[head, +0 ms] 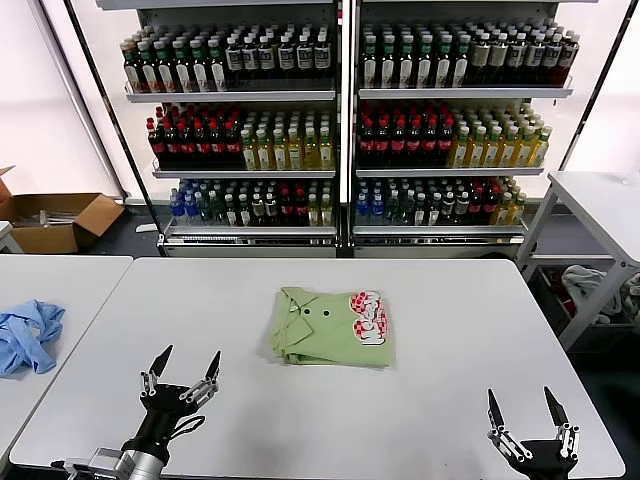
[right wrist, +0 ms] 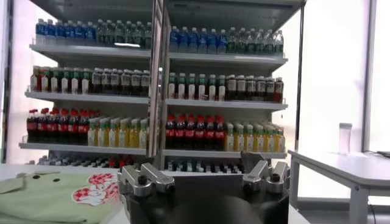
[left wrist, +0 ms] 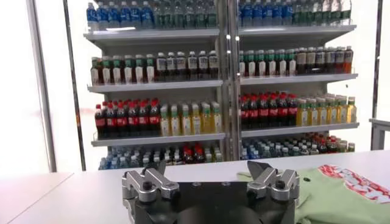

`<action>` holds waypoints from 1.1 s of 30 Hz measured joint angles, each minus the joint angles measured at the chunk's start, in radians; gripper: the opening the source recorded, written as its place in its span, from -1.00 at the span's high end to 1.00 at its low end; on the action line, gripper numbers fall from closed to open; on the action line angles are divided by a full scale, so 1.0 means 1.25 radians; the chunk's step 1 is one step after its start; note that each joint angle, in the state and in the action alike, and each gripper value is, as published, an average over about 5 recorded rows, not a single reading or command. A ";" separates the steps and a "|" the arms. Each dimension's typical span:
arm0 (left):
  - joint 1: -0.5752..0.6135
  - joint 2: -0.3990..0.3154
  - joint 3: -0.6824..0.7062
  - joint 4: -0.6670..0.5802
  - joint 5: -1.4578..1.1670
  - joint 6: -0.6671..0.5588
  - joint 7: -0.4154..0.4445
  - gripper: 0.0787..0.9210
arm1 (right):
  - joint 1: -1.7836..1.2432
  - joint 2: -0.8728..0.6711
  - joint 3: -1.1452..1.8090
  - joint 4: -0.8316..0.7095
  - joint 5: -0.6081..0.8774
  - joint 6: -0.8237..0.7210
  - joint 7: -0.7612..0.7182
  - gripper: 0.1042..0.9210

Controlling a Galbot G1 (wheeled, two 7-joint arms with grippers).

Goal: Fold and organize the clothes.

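Observation:
The light green T-shirt [head: 333, 326] lies folded into a compact rectangle at the middle of the grey table [head: 450, 300], its red-and-white checkered print [head: 367, 316] facing up on its right part. My left gripper [head: 186, 368] is open and empty near the table's front left, apart from the shirt. My right gripper [head: 523, 405] is open and empty at the front right. The shirt shows beyond the left gripper [left wrist: 209, 172] in the left wrist view [left wrist: 341, 192] and beside the right gripper [right wrist: 202, 168] in the right wrist view [right wrist: 55, 195].
A crumpled light blue garment [head: 28, 335] lies on a second table at the far left. Shelves of bottles [head: 340, 110] stand behind the table. A cardboard box [head: 55, 220] sits on the floor at the left. Another table [head: 600, 210] stands at the right.

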 measured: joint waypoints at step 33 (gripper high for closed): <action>0.021 0.004 -0.033 0.012 -0.051 0.000 -0.008 -0.77 | 0.000 -0.002 -0.024 -0.014 0.011 0.038 0.003 -0.76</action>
